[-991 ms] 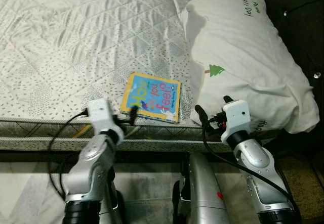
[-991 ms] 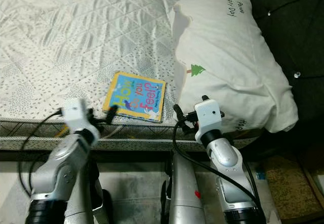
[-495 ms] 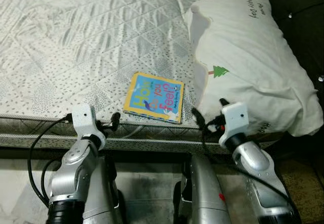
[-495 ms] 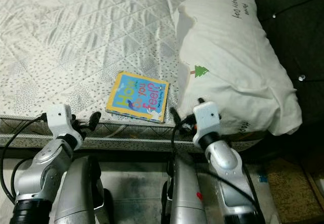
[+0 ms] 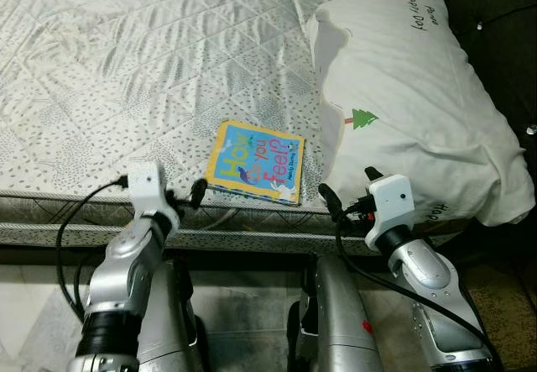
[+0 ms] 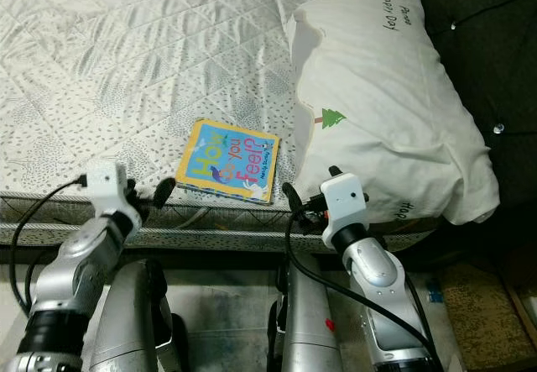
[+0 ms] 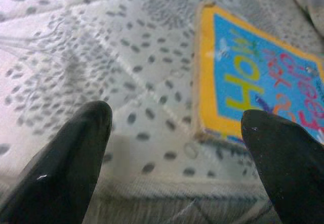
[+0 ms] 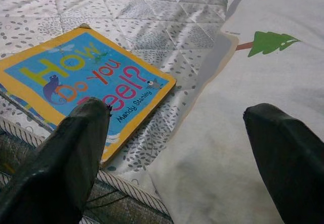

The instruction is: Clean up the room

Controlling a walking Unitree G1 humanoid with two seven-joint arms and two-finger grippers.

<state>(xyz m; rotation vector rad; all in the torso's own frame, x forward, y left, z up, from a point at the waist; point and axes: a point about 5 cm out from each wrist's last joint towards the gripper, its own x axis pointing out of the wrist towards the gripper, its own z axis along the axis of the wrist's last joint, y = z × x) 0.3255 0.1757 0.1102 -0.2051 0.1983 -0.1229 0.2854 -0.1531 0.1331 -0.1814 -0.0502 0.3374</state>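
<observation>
A square picture book [image 5: 256, 161] with a yellow border and blue cover lies flat on the quilted bed [image 5: 126, 70], close to its near edge. My left gripper [image 7: 177, 133] hovers open at the mattress edge just left of the book [image 7: 263, 87], nothing between its fingers. My right gripper [image 8: 177, 128] is open too, held at the bed's edge between the book [image 8: 86, 82] and the white pillow [image 8: 263, 102]. Neither gripper touches the book.
The large white pillow [image 5: 407, 95], printed with a small green tree, lies to the right of the book. A dark padded headboard [image 5: 503, 19] stands behind it. The mattress side [image 5: 252, 238] runs below the grippers, above pale floor.
My left gripper has pulled back left from the book's corner, then crept a little toward it again. The right gripper stays near the pillow. The camera shifted slightly.
</observation>
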